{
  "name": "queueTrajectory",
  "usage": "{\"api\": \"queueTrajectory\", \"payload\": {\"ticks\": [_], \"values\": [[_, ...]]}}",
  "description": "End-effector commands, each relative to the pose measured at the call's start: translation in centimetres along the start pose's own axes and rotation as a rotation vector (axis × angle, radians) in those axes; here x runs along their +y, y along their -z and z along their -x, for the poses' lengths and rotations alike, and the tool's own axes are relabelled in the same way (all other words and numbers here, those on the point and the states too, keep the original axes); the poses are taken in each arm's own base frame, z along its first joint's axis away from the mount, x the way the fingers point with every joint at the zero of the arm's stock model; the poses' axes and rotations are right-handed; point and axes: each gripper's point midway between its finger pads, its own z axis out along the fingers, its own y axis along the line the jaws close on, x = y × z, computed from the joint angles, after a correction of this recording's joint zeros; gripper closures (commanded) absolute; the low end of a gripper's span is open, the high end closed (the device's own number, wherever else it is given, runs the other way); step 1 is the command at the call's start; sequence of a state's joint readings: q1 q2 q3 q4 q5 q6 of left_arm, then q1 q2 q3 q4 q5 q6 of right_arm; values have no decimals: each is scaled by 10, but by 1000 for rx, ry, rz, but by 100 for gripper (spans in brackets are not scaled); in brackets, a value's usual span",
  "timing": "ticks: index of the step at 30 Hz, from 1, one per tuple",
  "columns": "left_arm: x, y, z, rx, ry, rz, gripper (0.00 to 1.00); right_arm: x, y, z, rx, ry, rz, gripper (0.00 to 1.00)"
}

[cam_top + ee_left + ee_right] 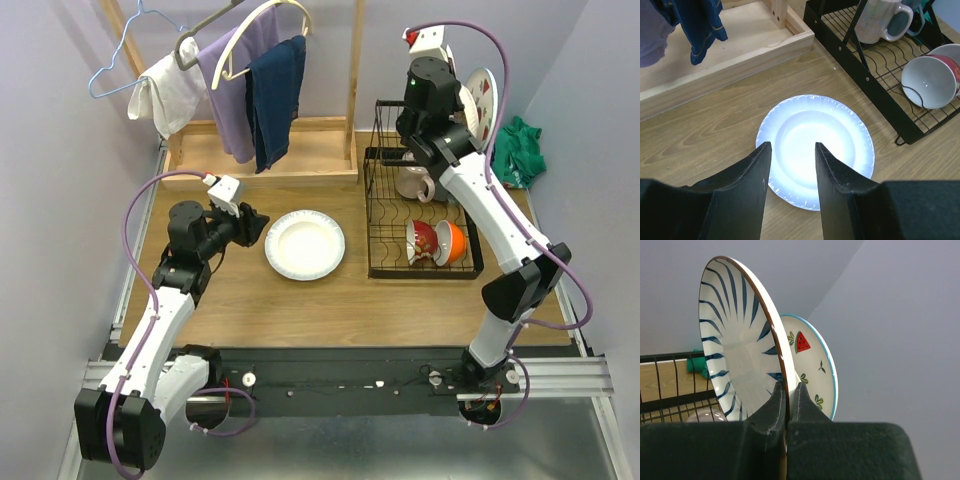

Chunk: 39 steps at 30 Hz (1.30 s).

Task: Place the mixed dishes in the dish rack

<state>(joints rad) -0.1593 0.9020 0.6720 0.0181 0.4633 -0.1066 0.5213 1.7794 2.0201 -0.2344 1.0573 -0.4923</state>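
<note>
Mug [415, 185], bowls [437, 243] and fruit plate [815, 360] look racked; my right pincer [788, 390] clamps the striped plate [735, 350] at the rack's [375, 215] 1 o'clock corner, and my left pincer [792, 150] gapes over the white plate [810, 125] at its 9 o'clock.

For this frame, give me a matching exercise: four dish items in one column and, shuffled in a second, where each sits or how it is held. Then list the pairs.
Column one
1. blue-striped white ceramic plate
2. round white plate
3. pale mug
4. red and orange bowls

Column two
A. flat on the wooden table, below the open left gripper
B. on their sides at the near end of the black wire dish rack
C. pinched at its rim by the right gripper
D. inside the rack, beyond the bowls

Pairs: 1-C, 2-A, 3-D, 4-B
</note>
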Motion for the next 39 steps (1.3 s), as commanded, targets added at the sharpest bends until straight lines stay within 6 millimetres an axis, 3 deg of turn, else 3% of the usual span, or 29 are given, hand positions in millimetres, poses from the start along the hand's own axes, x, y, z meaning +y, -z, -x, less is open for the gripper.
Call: {"api": "queueTrajectory", "payload": {"ticks": [1, 13, 30, 33, 38, 39], "values": [[-2, 1, 8, -43, 2, -2, 51, -55, 0, -11, 63, -14, -161, 99], [-4, 1, 2, -41, 27, -8, 49, -50, -2, -23, 115, -36, -226, 99], [-1, -3, -2, -29, 34, -4, 46, 2, -14, -71, 203, 44, -188, 98], [0, -4, -4, -23, 40, -5, 46, 7, -14, -67, 202, 40, -136, 82], [-1, -7, 0, -27, 45, -12, 44, 10, -5, -50, 198, 22, -7, 65], [-1, -7, 1, -28, 49, -14, 43, 8, -3, -48, 197, 34, 5, 58]]}}
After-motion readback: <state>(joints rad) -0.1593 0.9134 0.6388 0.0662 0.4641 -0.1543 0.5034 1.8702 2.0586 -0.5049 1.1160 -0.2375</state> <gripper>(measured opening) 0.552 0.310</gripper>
